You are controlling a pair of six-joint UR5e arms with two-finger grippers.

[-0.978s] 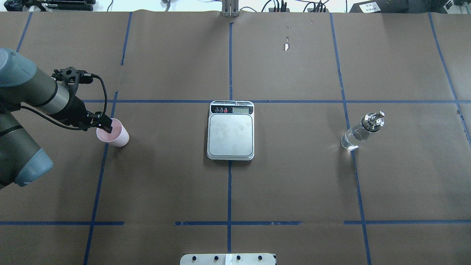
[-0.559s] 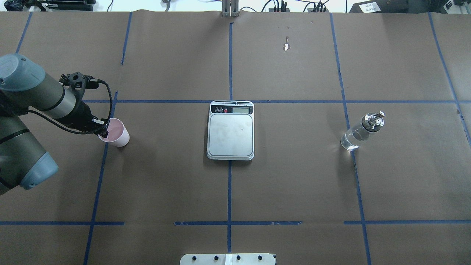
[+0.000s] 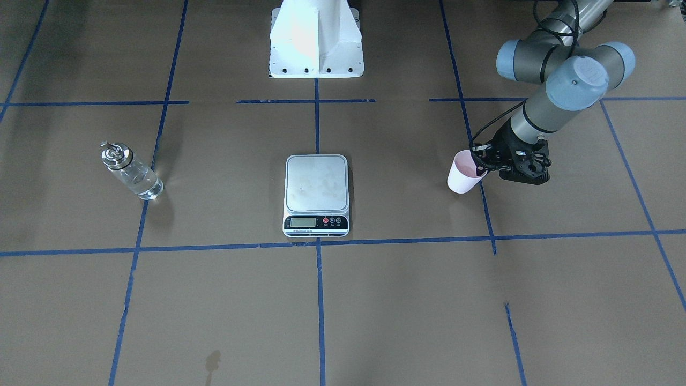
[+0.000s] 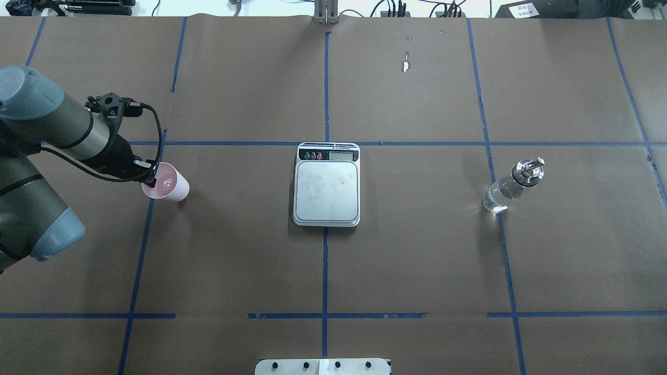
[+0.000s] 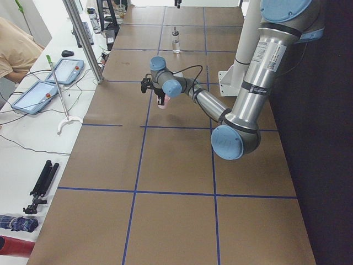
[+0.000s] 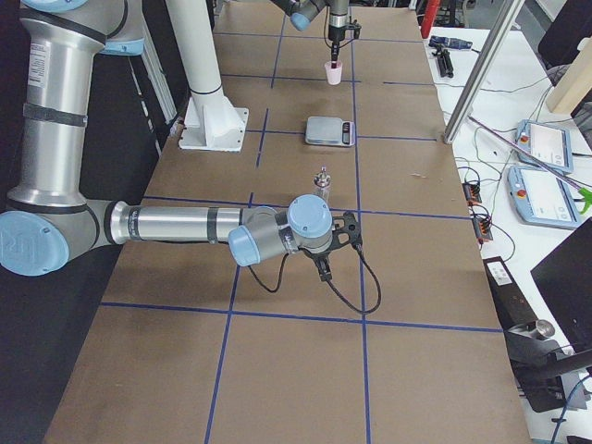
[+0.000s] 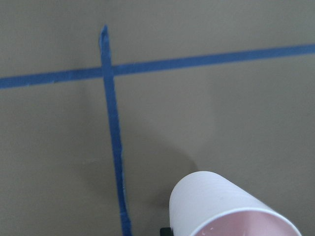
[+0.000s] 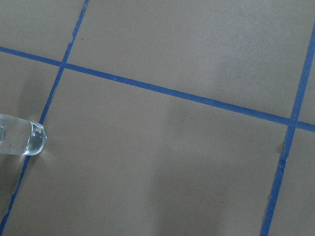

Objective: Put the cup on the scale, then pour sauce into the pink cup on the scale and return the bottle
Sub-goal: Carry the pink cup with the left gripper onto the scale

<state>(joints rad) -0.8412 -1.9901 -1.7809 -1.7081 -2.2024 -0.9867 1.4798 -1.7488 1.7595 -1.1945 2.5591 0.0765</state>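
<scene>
The pale pink cup [image 4: 168, 183] is at the table's left, tilted and just off the paper, its rim pinched by my left gripper [image 4: 150, 178], which is shut on it. The cup fills the lower right of the left wrist view [image 7: 231, 206] and also shows in the front view [image 3: 462, 175] beside the left gripper [image 3: 478, 162]. The scale [image 4: 326, 190] sits bare at the centre. The glass bottle [image 4: 509, 188] stands at the right, its base in the right wrist view [image 8: 19, 135]. My right gripper [image 6: 324, 268] shows only in the exterior right view; it is open.
The robot's white base [image 3: 316, 37] stands at the near edge of the table. Blue tape lines [image 4: 325, 78] grid the brown paper. Side benches with tablets [image 5: 55, 72] and cables run along the far edge.
The left arm has shifted slightly right and away, and the cup has moved with it, now tilted and lifted off the paper. Scale and bottle have not moved.
</scene>
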